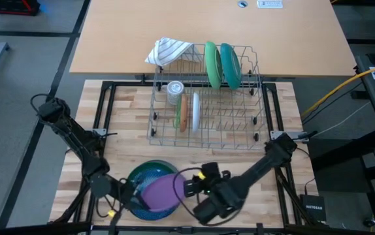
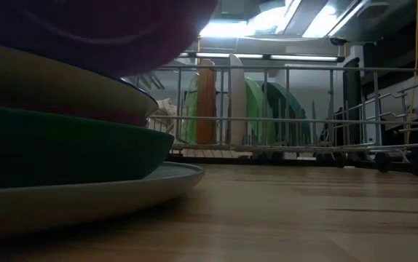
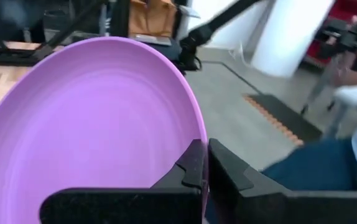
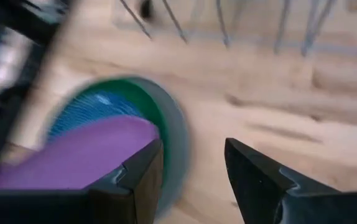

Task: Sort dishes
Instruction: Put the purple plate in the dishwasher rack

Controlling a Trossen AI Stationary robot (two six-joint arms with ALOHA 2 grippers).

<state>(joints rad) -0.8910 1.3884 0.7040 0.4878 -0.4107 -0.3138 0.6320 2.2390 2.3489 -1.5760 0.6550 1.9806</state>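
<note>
Left gripper (image 3: 204,171) is where I look first: its two dark fingers are pressed together on the rim of the round purple plastic plate (image 3: 97,118), so the plate is clamped and tilted up from the pile. From above I see this gripper (image 1: 130,193) at the near edge of the wooden table (image 1: 129,140), at the left side of the stack of dishes (image 1: 149,175), where the purple plate (image 1: 160,190) is held in the air above a blue dish, a dark green one and a pale large one.

My right gripper (image 4: 191,171) has its fingers apart, with nothing between them; it hangs just beside the right rim of the same stack. I think one finger is very near the purple plate, but this view is blurred and I cannot say if it touches.

Farther back stands the grey wire dish rack (image 1: 207,134). In it, upright, are a large green plate (image 1: 212,64) and a large teal plate (image 1: 230,65) at the far side, and a small tan plate (image 1: 183,112) and a small white plate (image 1: 195,111) nearer. A small clear glass (image 1: 174,90) and a striped white cloth (image 1: 168,51) are also at the rack.
</note>
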